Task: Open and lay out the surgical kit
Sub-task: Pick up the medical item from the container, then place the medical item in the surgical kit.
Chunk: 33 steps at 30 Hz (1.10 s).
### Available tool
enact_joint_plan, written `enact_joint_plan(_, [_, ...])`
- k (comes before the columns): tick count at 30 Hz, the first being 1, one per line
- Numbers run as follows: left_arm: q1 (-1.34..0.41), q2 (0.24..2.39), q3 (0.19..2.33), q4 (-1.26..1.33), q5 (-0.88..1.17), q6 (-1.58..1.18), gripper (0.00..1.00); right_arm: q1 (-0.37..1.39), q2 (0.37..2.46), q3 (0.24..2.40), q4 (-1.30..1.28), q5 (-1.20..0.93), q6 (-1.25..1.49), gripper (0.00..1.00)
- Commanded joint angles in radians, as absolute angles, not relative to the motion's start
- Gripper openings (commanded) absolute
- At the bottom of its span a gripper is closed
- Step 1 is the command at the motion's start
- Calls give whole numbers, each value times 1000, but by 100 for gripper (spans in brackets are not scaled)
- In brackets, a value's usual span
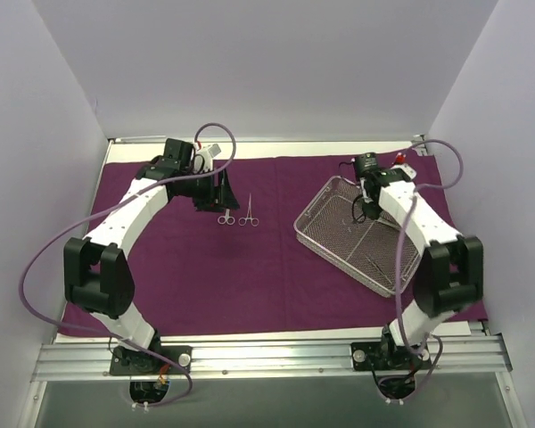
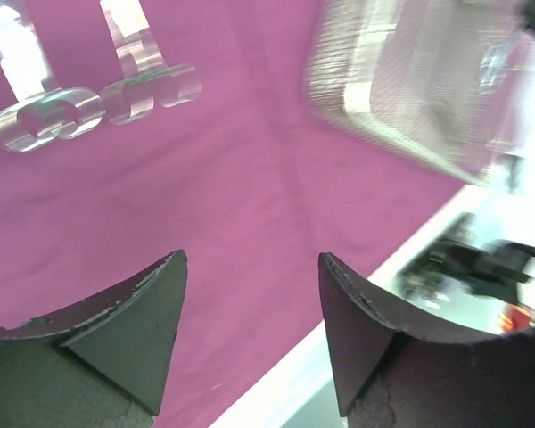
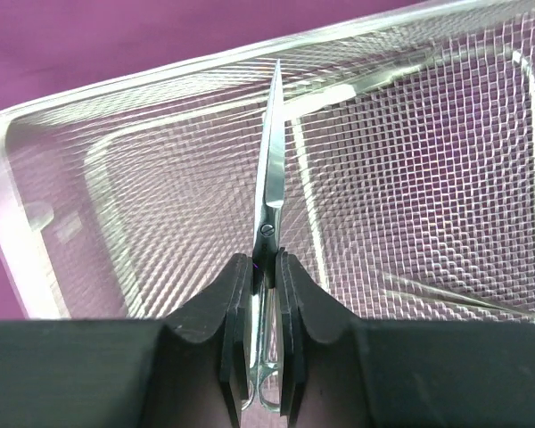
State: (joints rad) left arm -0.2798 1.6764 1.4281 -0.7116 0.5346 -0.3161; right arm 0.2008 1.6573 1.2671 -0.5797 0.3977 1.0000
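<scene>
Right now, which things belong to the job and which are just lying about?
Job: cloth; tray; scissors, clamped in the right tool; two instruments on the cloth, near the open left tool.
Not job, rig only: cables; rail.

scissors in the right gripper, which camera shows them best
Right wrist: the scissors fill the frame centre, blades and pivot sharp, pinched by the right gripper over the mesh tray. Top external shows at most a speck under that gripper; left wrist misses them.
</scene>
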Motion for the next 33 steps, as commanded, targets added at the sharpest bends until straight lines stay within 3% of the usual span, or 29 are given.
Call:
enact_joint_plan(1, [-317, 1612, 1457, -539, 750, -408, 70, 218, 1479, 1230, -601, 364, 854, 0])
enact_joint_plan(6, [-415, 1655, 1511, -483, 828, -509, 70, 282, 1391, 1253, -506, 80, 632, 0])
enact_joint_plan(9, [-457, 1686, 1528, -440, 857, -561, 69, 322, 1368, 1299, -506, 13, 565, 0])
enact_joint_plan(16, [-558, 1706, 1528, -374, 859, -630, 69, 454, 1385, 1399, -523, -20, 509, 0])
enact_joint_plan(33, [-626, 1743, 1494, -250, 851, -727, 69, 509, 1450, 1471, -496, -43, 525, 0])
